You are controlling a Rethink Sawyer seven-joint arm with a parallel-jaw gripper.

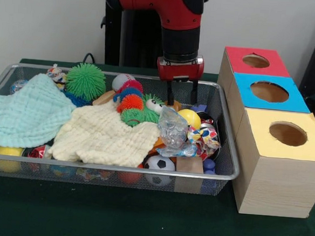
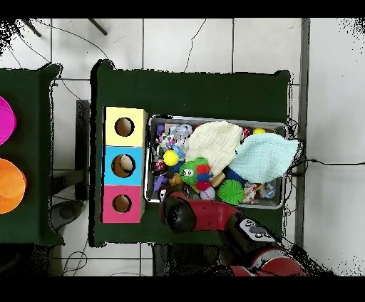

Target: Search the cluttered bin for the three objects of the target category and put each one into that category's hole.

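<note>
Your gripper (image 1: 180,94), fingers fully open and empty, hangs just inside the wire mesh bin's (image 1: 228,155) far rim, above crowded toys.

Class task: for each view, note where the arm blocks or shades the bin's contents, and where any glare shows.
Front view: gripper hangs open above the toys, hiding little; crinkled plastic bag glints. Overhead view: arm covers the mesh bin near edge; no obvious glare.

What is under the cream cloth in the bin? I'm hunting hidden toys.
Below the cream cloth's front edge a soccer ball and an orange ball peek out. Anything beneath its middle is covered.
</note>
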